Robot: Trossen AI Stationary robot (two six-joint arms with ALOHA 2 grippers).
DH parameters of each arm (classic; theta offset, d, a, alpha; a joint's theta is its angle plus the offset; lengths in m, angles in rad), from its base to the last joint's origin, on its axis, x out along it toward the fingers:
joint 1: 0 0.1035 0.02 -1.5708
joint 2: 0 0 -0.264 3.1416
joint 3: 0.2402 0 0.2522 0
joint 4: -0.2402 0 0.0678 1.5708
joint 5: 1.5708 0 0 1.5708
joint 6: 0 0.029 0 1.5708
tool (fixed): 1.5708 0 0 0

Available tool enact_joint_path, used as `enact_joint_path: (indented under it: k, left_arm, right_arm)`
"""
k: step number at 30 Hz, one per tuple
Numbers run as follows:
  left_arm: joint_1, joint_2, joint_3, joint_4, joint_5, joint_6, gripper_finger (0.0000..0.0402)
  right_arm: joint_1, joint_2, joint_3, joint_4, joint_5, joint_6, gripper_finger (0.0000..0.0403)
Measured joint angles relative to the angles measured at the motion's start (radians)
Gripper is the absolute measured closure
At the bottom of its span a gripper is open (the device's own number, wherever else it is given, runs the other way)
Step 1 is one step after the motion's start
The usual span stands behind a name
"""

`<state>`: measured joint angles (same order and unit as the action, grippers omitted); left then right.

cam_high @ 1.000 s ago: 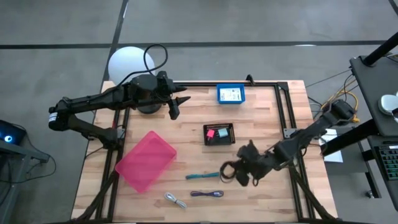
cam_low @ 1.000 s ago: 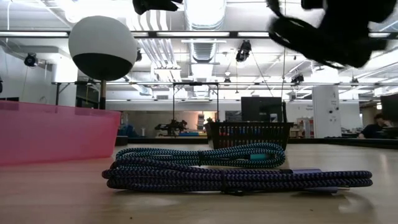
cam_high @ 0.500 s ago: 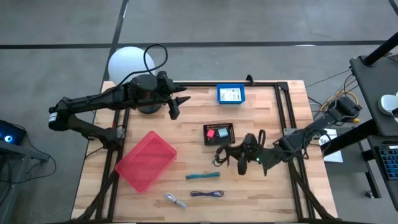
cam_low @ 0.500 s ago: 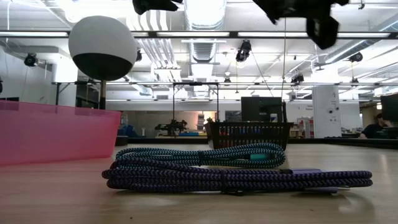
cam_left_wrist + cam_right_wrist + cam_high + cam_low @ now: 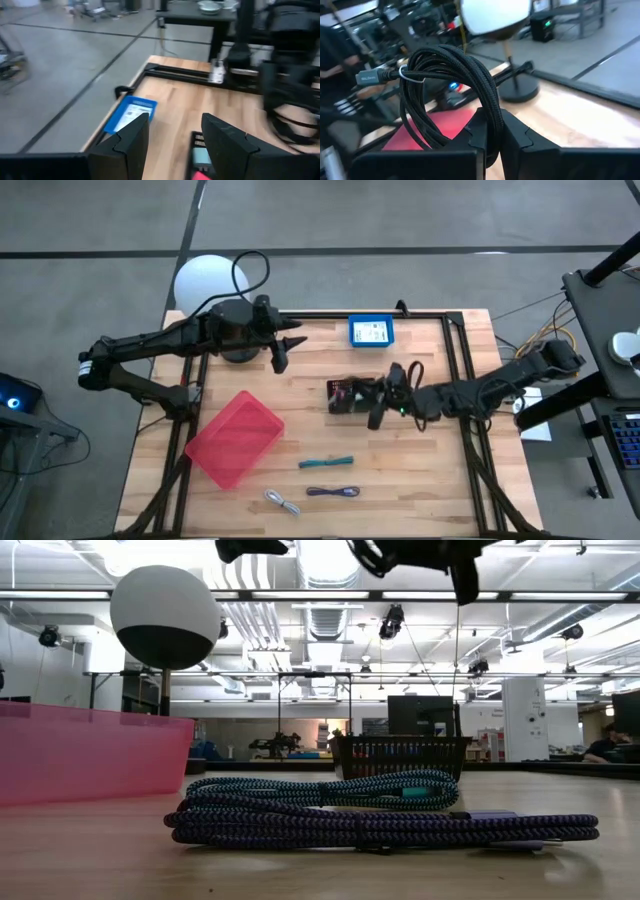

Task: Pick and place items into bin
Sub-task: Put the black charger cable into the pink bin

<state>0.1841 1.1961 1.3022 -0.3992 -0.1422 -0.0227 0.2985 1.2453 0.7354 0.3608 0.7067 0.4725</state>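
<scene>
The black coiled cable (image 5: 447,75) is clamped between the closed fingers of the right end effector (image 5: 385,395) and hangs clear of the surface (image 5: 420,490), above the small black basket (image 5: 350,395) that holds a pink and a mint-green item. The step in hand is transport: the cable is lifted but not yet over the pink bin (image 5: 232,438), which sits well apart, nearer the left arm. The next move calls for carrying the coil across to the bin, centring it over the opening, and releasing only when the loops hang inside the rim. Three cables remain on the surface: the teal cable (image 5: 327,463), the purple cable (image 5: 332,492) and the grey-white cable (image 5: 282,501). The left end effector (image 5: 281,350) waits near the white globe lamp (image 5: 208,280), fingers parted and holding nothing.
</scene>
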Motion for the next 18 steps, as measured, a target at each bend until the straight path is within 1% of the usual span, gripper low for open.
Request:
enact_joint_path:
  k: [7, 12, 14, 18]
  left_arm:
    - [0.000, 0.000, 0.000, 0.000, 0.189, 0.001, 0.0235]
    - [-0.001, 0.021, -0.001, 0.011, 0.327, -0.001, 0.0235]
    - [-0.002, 0.038, -0.001, 0.044, 0.347, -0.008, 0.0235]
    - [-0.002, 0.079, -0.001, 0.082, 0.349, -0.049, 0.0235]
  right_arm:
    - [-0.117, 0.000, 0.018, 0.045, 0.001, -0.083, 0.0390]
    - [-0.182, 0.000, 0.036, 0.051, 0.001, -0.091, 0.0390]
    - [-0.204, 0.000, 0.042, 0.050, 0.001, -0.092, 0.0390]
    - [-0.236, 0.000, 0.047, 0.050, 0.002, -0.091, 0.0390]
